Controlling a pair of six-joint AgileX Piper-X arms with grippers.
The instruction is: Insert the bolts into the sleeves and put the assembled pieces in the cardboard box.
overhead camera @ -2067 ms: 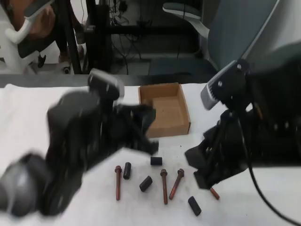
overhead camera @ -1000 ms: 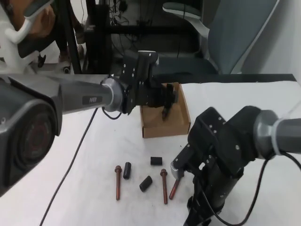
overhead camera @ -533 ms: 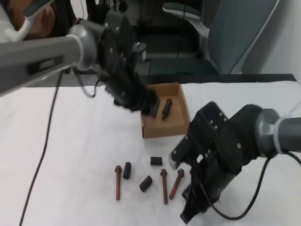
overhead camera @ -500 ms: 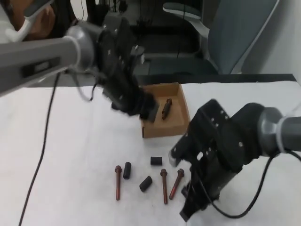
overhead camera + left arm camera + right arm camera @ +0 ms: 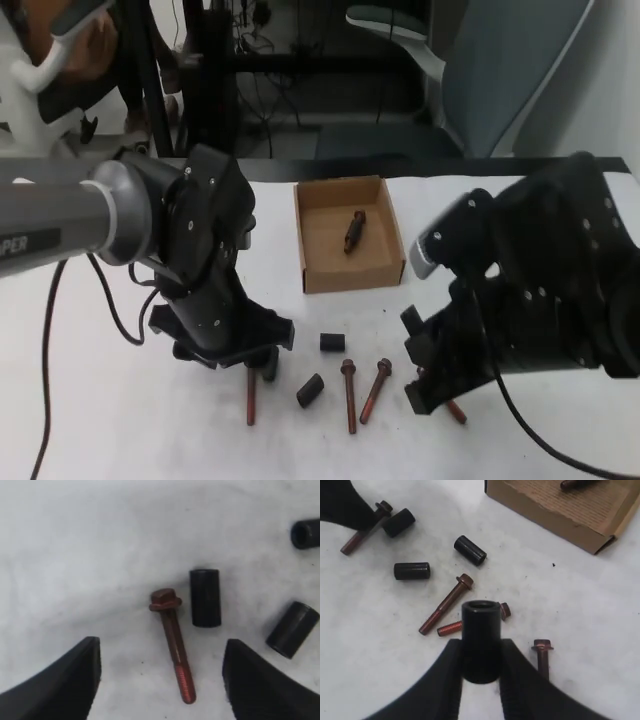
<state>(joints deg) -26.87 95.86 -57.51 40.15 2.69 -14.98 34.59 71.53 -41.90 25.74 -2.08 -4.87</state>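
Hovering low in the left of the high frame, the left gripper (image 5: 160, 652) is spread wide and holds nothing, with a bolt (image 5: 176, 647) and a loose sleeve (image 5: 205, 597) lying beneath. A held sleeve (image 5: 481, 640) is pinched upright by the right gripper (image 5: 481, 657). One assembled piece (image 5: 351, 230) is seen inside the cardboard box (image 5: 350, 277), upper centre.

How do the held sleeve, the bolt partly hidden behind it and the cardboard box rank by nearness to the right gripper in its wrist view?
1. Sleeve, clamped in the right gripper.
2. Bolt, lying just behind it.
3. Cardboard box, farthest, well beyond both.
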